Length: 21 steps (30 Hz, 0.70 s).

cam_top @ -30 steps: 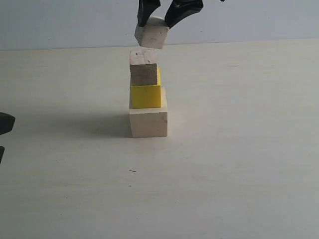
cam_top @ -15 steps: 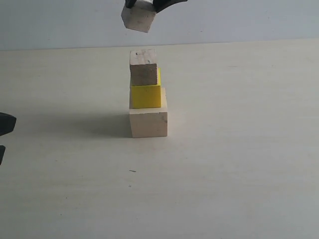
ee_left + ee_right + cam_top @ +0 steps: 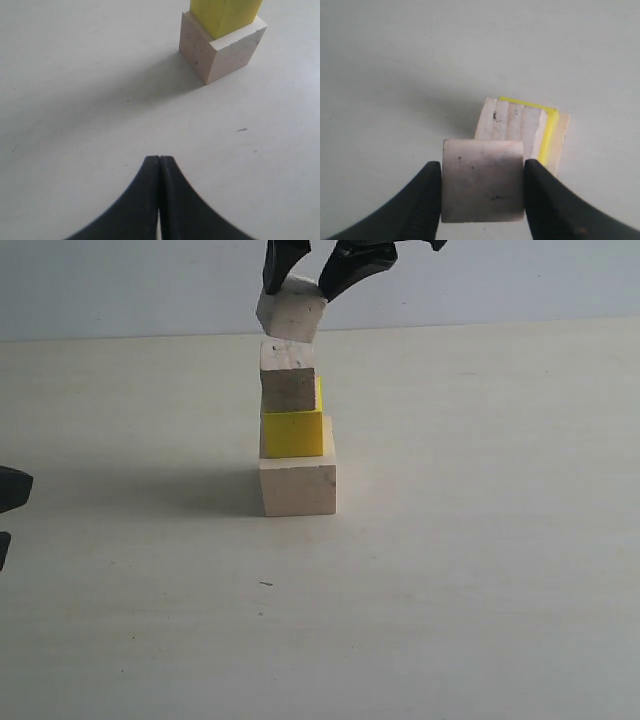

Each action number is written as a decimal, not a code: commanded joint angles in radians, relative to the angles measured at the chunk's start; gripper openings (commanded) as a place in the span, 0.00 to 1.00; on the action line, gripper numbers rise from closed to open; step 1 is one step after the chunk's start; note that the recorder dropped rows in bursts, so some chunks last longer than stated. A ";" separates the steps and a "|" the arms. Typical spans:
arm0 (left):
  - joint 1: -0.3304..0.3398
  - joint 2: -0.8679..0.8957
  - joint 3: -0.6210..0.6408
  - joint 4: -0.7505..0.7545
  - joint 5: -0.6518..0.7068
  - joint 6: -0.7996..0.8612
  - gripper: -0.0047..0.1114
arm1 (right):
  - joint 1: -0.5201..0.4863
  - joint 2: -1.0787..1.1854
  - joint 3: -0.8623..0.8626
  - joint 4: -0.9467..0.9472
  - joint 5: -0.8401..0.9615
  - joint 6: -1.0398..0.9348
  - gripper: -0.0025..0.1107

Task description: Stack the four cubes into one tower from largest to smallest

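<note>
Three cubes stand stacked mid-table: the largest pale wood cube at the bottom, the yellow cube on it, the grooved wood cube on top. My right gripper is shut on the small pale wood cube, tilted, right above the grooved cube, its lower edge at or just over that cube's top. In the right wrist view the small cube sits between the fingers, with the grooved cube and a yellow edge beyond it. My left gripper is shut and empty, well above the table's left.
The pale table stretches bare around the stack, with a small dark speck in front. A grey wall rises behind. A black part of the left arm shows at the left edge.
The right gripper rose and swung left with the small cube, then came back down; the cube now sits lower, right over the grooved cube. The left arm has not moved.
</note>
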 commanded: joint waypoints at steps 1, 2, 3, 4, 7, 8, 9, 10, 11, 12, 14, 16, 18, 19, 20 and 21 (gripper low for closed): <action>0.004 -0.006 0.003 -0.009 -0.007 -0.007 0.04 | 0.035 -0.002 -0.006 -0.062 0.026 -0.003 0.02; 0.004 -0.006 0.003 -0.009 -0.007 -0.007 0.04 | 0.052 -0.002 -0.006 -0.087 0.029 0.000 0.02; 0.004 -0.006 0.003 -0.009 -0.007 -0.007 0.04 | 0.073 -0.002 -0.006 -0.116 0.029 0.019 0.02; 0.004 -0.006 0.003 -0.009 -0.007 -0.007 0.04 | 0.094 -0.002 -0.006 -0.143 0.029 0.055 0.02; 0.004 -0.006 0.003 -0.009 -0.009 -0.007 0.04 | 0.134 -0.002 -0.006 -0.237 0.017 0.151 0.02; 0.004 -0.006 0.003 -0.009 -0.009 -0.007 0.04 | 0.139 -0.002 -0.006 -0.260 0.015 0.163 0.02; 0.004 -0.006 0.003 -0.009 -0.009 -0.007 0.04 | 0.139 -0.002 -0.006 -0.273 0.010 0.171 0.02; 0.004 -0.006 0.003 -0.009 -0.009 -0.007 0.04 | 0.139 -0.002 -0.006 -0.275 0.006 0.183 0.02; 0.004 -0.006 0.003 -0.009 -0.011 -0.007 0.04 | 0.139 -0.002 -0.006 -0.280 0.002 0.194 0.02; 0.004 -0.006 0.003 -0.009 -0.011 -0.007 0.04 | 0.139 -0.002 -0.006 -0.295 -0.001 0.203 0.02; 0.004 -0.006 0.003 -0.009 -0.013 -0.007 0.04 | 0.139 -0.002 -0.006 -0.368 -0.010 0.225 0.02; 0.004 -0.006 0.003 -0.009 -0.013 -0.007 0.04 | 0.139 0.003 -0.006 -0.407 -0.014 0.252 0.02; 0.004 -0.006 0.003 -0.009 -0.013 -0.007 0.04 | 0.139 0.007 -0.006 -0.403 -0.031 0.252 0.02; 0.004 -0.006 0.003 -0.009 -0.013 -0.007 0.04 | 0.139 0.012 -0.006 -0.398 -0.041 0.252 0.02; 0.004 -0.006 0.003 -0.009 -0.013 -0.007 0.04 | 0.139 0.018 -0.006 -0.384 -0.055 0.252 0.02; 0.004 -0.006 0.003 -0.009 -0.013 -0.007 0.04 | 0.139 0.024 -0.006 -0.372 -0.070 0.252 0.02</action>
